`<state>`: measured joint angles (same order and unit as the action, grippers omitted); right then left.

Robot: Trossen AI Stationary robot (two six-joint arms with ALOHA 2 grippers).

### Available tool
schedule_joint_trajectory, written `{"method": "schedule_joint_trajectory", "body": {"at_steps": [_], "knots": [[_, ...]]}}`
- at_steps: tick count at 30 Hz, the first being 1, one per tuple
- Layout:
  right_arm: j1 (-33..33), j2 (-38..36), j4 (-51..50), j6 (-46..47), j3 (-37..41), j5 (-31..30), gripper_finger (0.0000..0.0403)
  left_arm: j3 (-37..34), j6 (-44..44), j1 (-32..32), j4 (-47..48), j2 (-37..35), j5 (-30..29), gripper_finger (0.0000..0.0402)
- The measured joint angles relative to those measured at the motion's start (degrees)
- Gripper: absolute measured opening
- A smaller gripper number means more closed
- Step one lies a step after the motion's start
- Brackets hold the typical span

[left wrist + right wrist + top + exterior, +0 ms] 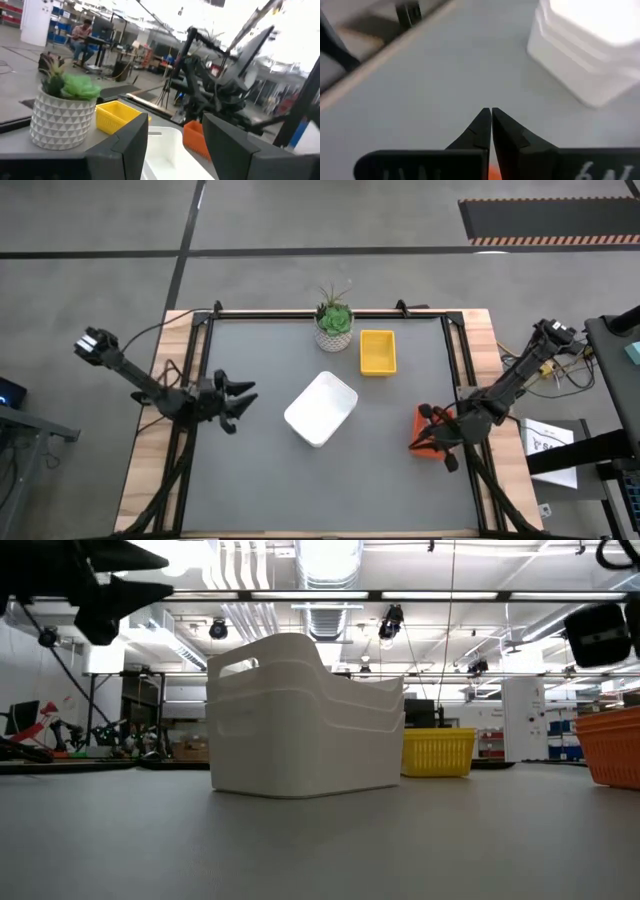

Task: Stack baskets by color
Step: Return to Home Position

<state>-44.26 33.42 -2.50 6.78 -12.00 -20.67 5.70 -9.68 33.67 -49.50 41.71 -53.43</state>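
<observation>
High view: all three piles sit sorted on the dark grey counter (pixel 250 490). The white rectangular plastic baskets w/ rounded corners (pixel 320 410) are mid-counter, long axis on the diagonal. The yellow ribbed plastic baskets (pixel 377 351) are toward the far edge, just beside the small potted green plant (pixel 334 323). The orange plastic baskets (pixel 420 423) are at the right edge.

The right gripper (pixel 437 432) hangs directly over the orange ones, so I judge its way out is up and outward to the right. The left gripper (pixel 238 400) hovers over the left side, fingers part open. It's apart from the white baskets, which lie to its right.

Low view: the white baskets (pixel 305 715) are nested, w/ smooth walls and a handle cut-out. Yellow (pixel 438 752) is behind them, finely ribbed. Orange (pixel 612 745) is at the right border, ridged.

Left wrist view: left gripper (pixel 175 125) is part open, nothing held. The plant pot (pixel 62 117) is white w/ faceted triangles.

Right wrist view: right gripper (pixel 491 117) has its fingers pressed together on nothing, w/ an orange sliver beneath and the white baskets (pixel 585 55) ahead.
</observation>
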Motion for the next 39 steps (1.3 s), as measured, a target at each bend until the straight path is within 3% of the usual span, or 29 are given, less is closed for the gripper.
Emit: {"method": "schedule_joint_trajectory", "body": {"at_steps": [6,10,16,21,24,28,33,39], "knots": [[0.0,0.31,0.2,-1.87,-0.71,-0.41,0.0008,6.27,2.03,0.0,0.12,9.82,0.01,0.0173],[-0.01,-0.95,3.45,-7.9,-1.3,-0.52,0.0008,7.61,9.73,0.46,0.06,11.33,0.01,0.0173],[0.46,-3.62,14.52,-21.01,2.36,-4.51,0.0008,3.02,18.37,0.51,0.65,2.14,-0.13,0.0173],[5.79,-6.03,17.95,-27.69,5.4,-4.32,0.0008,-4.44,20.02,0.44,0.57,-9.24,-1.0,0.0173],[11.8,-7.65,19.75,-30.21,7.11,1.62,0.0008,-5.03,19.44,0.45,8.36,-14.67,-2.3,0.0173],[21.64,-8.38,26.03,-33.06,10.08,10.62,0.0008,-5.23,22.41,0.48,9.69,-20.09,-4.11,0.0173],[29.94,-9.7,26.71,-34.83,11.29,17.16,0.0008,-5.23,23.81,0.44,9.71,-23.91,-5.88,0.0173],[32.68,-11.3,32.71,-39.68,11.29,16.76,0.0008,-5.27,23.68,0.44,9.82,-25.64,-5.85,0.0173]]}}
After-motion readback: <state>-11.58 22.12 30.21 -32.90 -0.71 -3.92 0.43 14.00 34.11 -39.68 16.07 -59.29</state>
